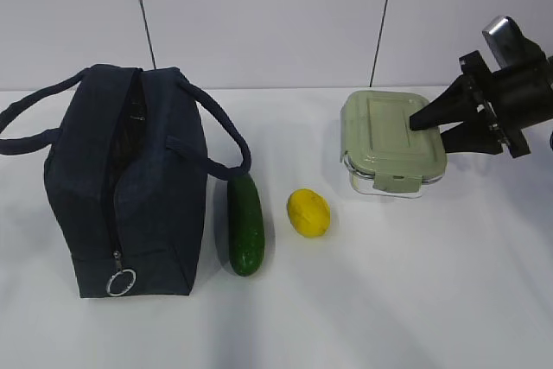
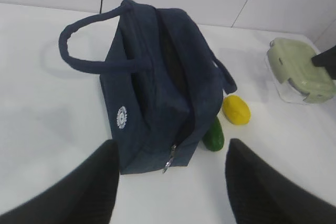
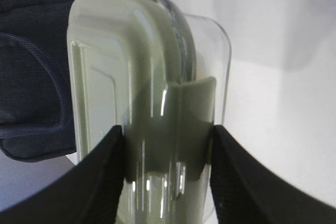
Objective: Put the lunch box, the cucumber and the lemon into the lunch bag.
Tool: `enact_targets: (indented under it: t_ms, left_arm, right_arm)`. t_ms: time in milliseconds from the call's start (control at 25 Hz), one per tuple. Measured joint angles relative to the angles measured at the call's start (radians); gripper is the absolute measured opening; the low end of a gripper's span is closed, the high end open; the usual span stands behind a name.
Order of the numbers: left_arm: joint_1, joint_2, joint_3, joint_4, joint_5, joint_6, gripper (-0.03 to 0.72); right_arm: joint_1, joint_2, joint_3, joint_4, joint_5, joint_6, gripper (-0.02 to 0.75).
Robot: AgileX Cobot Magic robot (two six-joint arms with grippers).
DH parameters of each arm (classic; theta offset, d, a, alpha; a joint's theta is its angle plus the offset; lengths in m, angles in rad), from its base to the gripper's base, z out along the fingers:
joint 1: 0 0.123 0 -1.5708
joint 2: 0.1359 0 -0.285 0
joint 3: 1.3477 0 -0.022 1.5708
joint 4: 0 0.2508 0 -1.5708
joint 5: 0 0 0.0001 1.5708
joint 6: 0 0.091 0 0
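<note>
The navy lunch bag (image 1: pixel 130 187) stands at the left with its top zipper gaping open and the silver ring pull (image 1: pixel 121 282) low on its near end. The dark green cucumber (image 1: pixel 245 224) lies right beside the bag, and the yellow lemon (image 1: pixel 308 213) lies just right of it. My right gripper (image 1: pixel 432 127) is shut on the right end of the lunch box (image 1: pixel 389 140), one finger on the sage-green lid and one under it. In the right wrist view both fingers press the box (image 3: pixel 136 77). My left gripper (image 2: pixel 171 145) is open and empty, above the table in front of the bag (image 2: pixel 157 87).
The white table (image 1: pixel 389 300) meets a pale wall behind. The bag's two loop handles (image 1: pixel 226 140) stick out to either side. In the left wrist view the cucumber (image 2: pixel 213 136), lemon (image 2: pixel 236 109) and lunch box (image 2: pixel 299 69) lie to the bag's right.
</note>
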Motion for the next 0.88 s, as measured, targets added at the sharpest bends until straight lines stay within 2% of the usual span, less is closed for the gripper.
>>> enact_targets:
  t_ms: [240,560,880]
  left_arm:
    - [0.0,0.199,-0.07,-0.045,-0.046,-0.006,0.467]
    - [0.0,0.461,-0.076,-0.14,-0.16,0.002,0.465]
    - [0.0,0.692,-0.079,-0.309,-0.295,0.137,0.465]
  right_arm:
    - [0.0,-0.016,0.0,0.006,0.0,0.004,0.342]
    - [0.012,-0.032,0.0,0.012,0.0,0.004,0.342]
    - [0.036,-0.039,0.0,0.018,0.004,0.005,0.342]
